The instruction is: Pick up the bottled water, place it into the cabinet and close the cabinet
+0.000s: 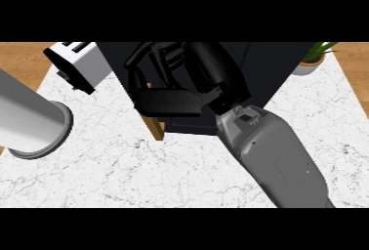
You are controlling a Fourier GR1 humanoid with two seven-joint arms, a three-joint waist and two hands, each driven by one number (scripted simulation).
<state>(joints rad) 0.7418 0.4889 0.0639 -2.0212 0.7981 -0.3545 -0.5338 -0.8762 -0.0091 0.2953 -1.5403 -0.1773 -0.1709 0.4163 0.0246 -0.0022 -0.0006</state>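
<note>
Right hand (169, 100) up against the dark cabinet (274, 68).
Inside of cabinet hidden; bottled water nowhere visible. Fingers curled, grasp impossible to tell. Grey cylinder, apparently the left forearm (32, 124), at the left edge; toaster (79, 61) and potted plant (315, 57) on the marble counter (108, 171).

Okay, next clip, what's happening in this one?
The robot's right hand is stretched out over the dark cabinet standing on the marble counter, its fingers curled against the cabinet's front. No bottled water is visible. A toaster sits at the back left, a potted plant at the back right. The left hand is out of view.
</note>
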